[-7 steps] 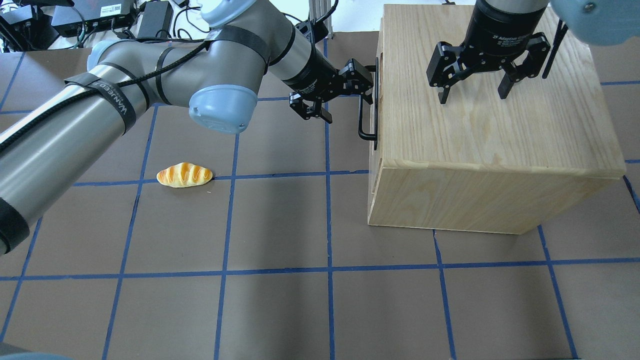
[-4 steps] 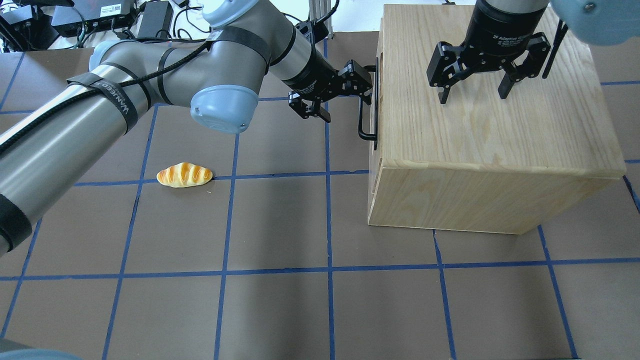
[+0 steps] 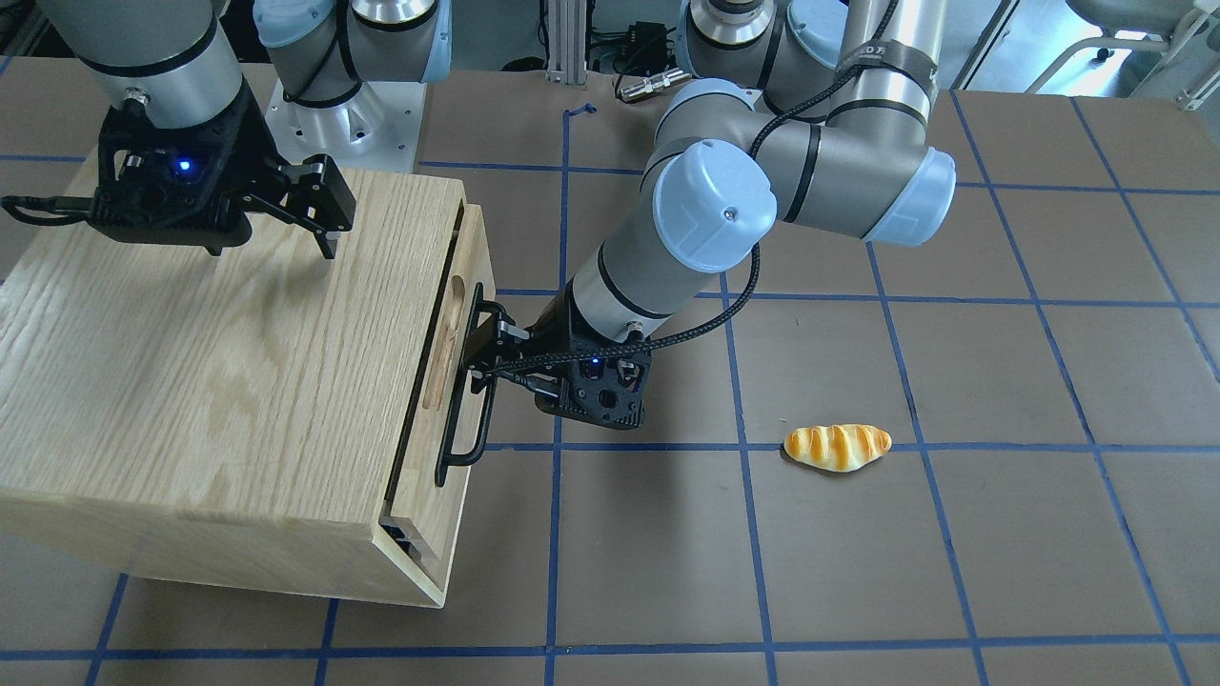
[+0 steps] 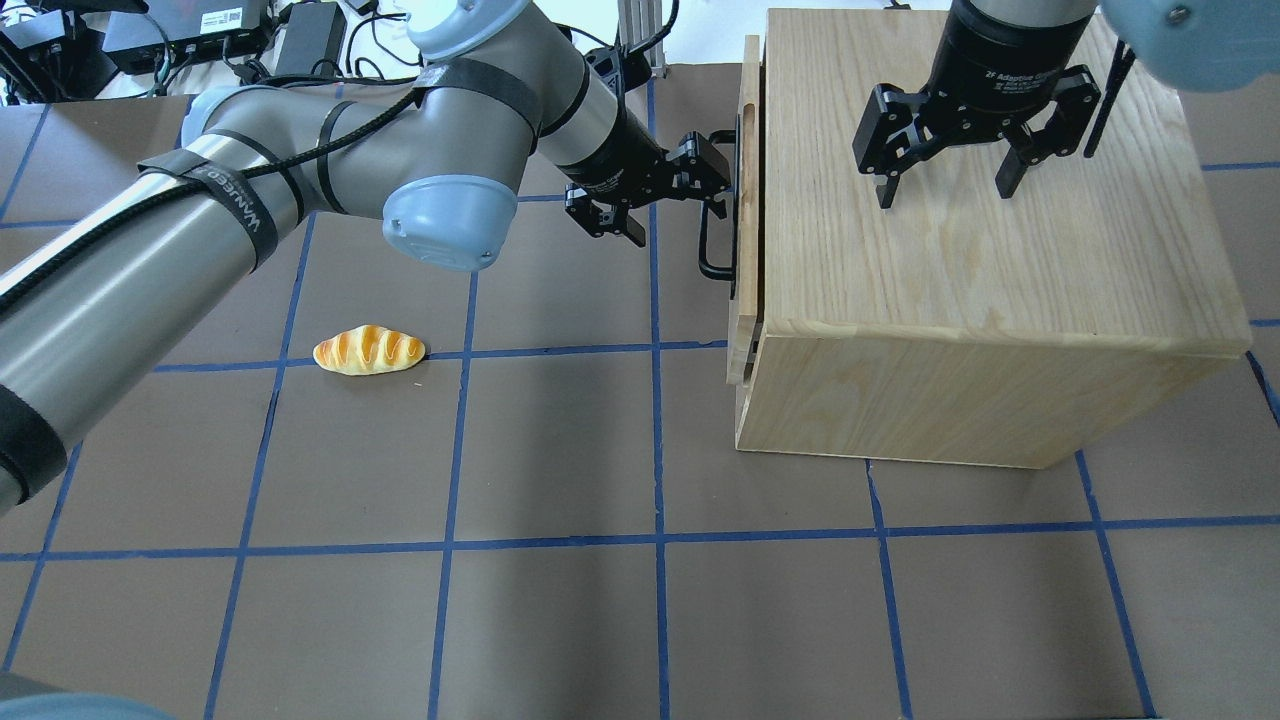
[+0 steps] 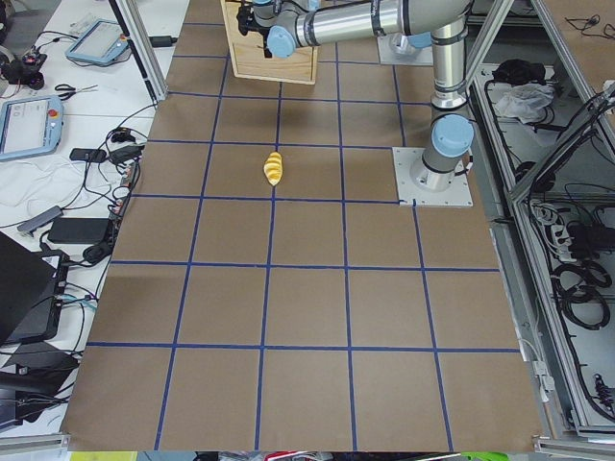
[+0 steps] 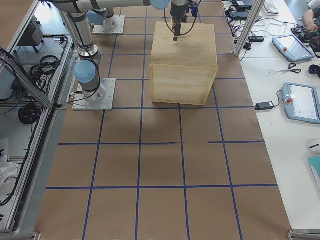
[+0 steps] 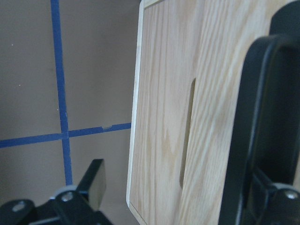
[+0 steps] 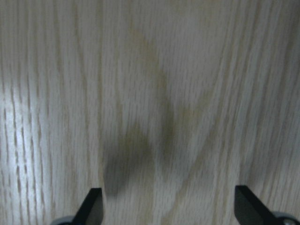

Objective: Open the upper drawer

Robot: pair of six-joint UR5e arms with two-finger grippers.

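**Hidden, cropped, blurred**

Unseen under the oak-grain cabinet box (image 3: 219,381): inside of the pale wooden upper drawer (image 3: 416,467). Blurred and cut by the left wrist view's right edge: its long black bar handle (image 7: 251,117). Cut off at the right wrist view's bottom: fingertips (image 8: 91,206) of the black right gripper (image 4: 945,195). Too small in exterior left: black left gripper (image 5: 248,19).

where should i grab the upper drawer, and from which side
Grip the black bar handle on the front panel of the upper drawer, near its middle, coming from the side that the front faces. The bar stands off the panel, leaving room for a finger behind it; the rest of the drawer sits inside the cabinet.
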